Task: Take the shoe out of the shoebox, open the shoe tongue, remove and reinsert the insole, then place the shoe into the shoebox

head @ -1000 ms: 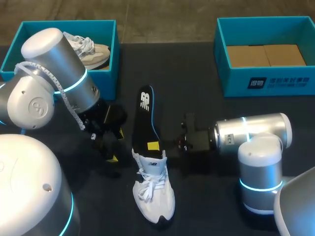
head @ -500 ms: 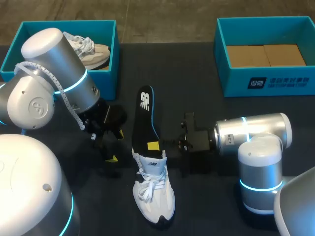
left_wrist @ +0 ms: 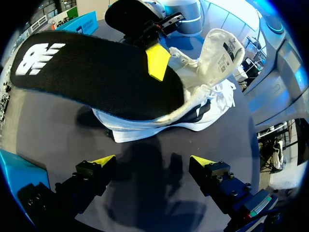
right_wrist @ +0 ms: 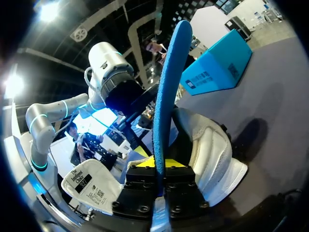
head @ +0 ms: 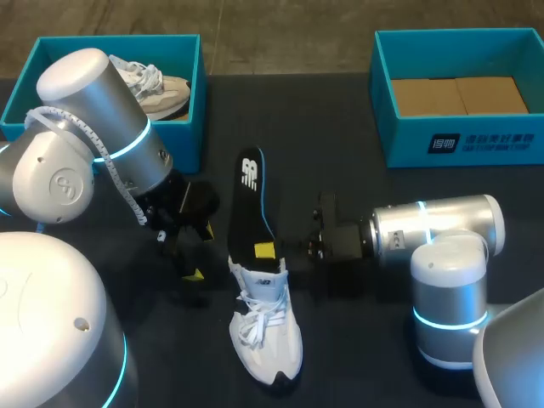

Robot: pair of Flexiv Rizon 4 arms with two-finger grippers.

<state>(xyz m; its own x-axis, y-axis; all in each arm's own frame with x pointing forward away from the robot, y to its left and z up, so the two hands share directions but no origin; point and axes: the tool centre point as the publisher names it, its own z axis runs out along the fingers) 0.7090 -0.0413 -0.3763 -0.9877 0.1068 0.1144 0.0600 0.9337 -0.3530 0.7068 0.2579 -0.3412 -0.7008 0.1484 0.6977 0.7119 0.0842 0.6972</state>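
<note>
Shoe: white, lying on the dark counter between the two arms, tongue standing up.
Insole: black on top, blue underneath, one end at the shoe's opening, the rest sticking out behind the heel.
Right gripper: pinching the insole's edge near the shoe.
Left gripper: spread wide, holding nothing, just beside the shoe.
Left box: teal, holds a second shoe.
Right box: teal, well apart from the shoe.

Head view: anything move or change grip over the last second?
Nothing visibly changed. The right gripper stays shut on the insole, which has one end in the white shoe. The left gripper stays open beside the shoe, holding nothing.
</note>
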